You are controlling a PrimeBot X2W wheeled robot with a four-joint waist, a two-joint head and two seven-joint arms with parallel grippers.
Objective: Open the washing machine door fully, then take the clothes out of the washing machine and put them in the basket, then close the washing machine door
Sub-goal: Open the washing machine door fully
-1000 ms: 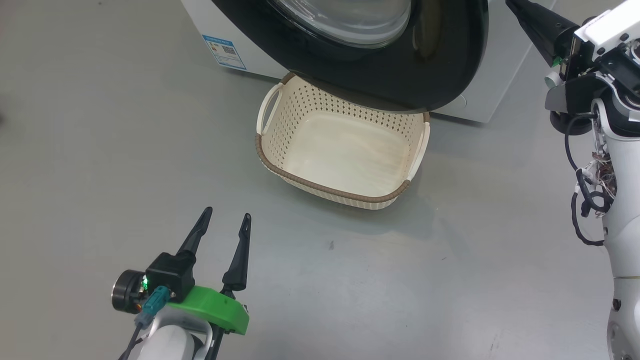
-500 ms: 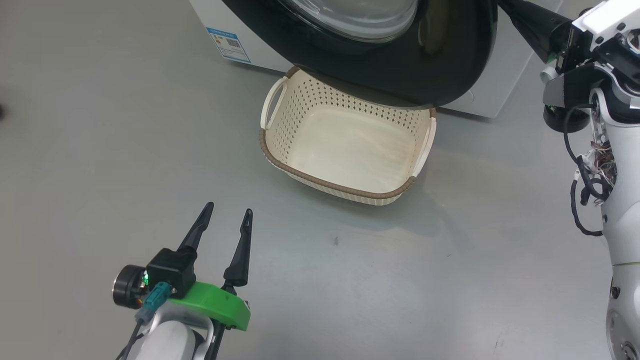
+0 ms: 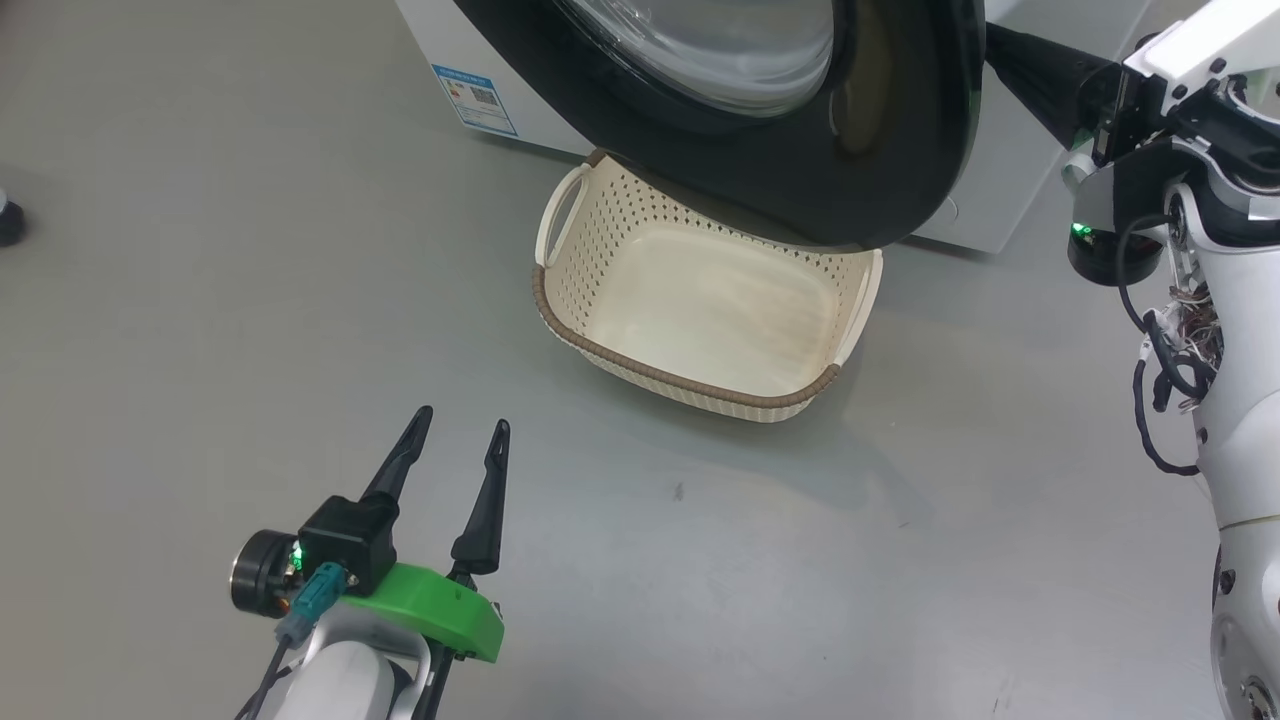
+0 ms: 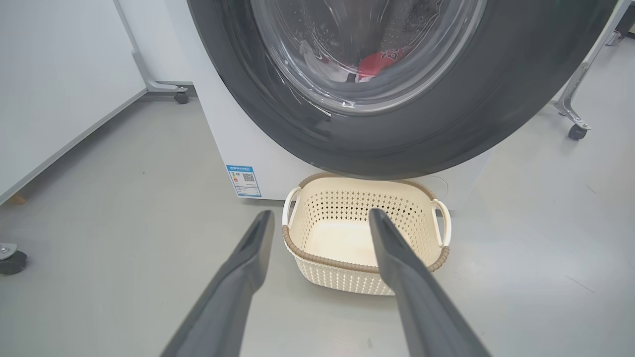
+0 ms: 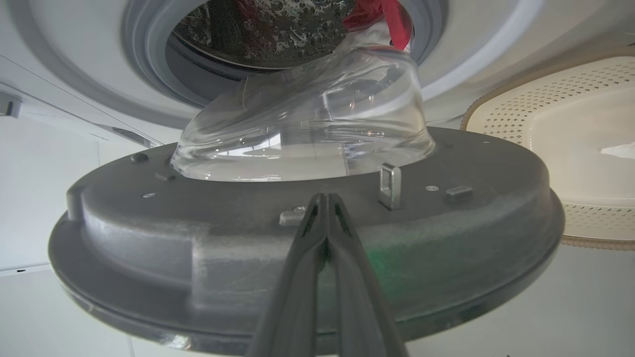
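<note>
The washing machine (image 3: pixel 430 45) is a white box whose black-rimmed washing machine door (image 3: pixel 880 150) stands partly swung out, over the far side of the basket (image 3: pixel 700 385). The cream basket is empty on the floor. Red clothes (image 4: pixel 379 62) show through the door's glass, and the clothes (image 5: pixel 382 15) lie in the steel drum. My right gripper (image 5: pixel 325 198) is shut on nothing, with its tips against the door's grey inner face beside the latch hook (image 5: pixel 390 186). In the head view the right gripper (image 3: pixel 1010 55) reaches behind the door's edge. My left gripper (image 3: pixel 462 418) hangs open high over the floor, short of the basket (image 4: pixel 342 277).
A blue sticker (image 3: pixel 475 98) marks the machine's lower front. A dark caster (image 3: pixel 10 222) shows at the left edge. Frame legs on casters (image 4: pixel 575 131) stand right of the machine, and a white panel (image 4: pixel 49 74) stands to its left. Grey floor surrounds the basket.
The head camera has shifted. My shut right gripper has come lower and leftward behind the door, and the door has swung a little wider. The left gripper stays open in place.
</note>
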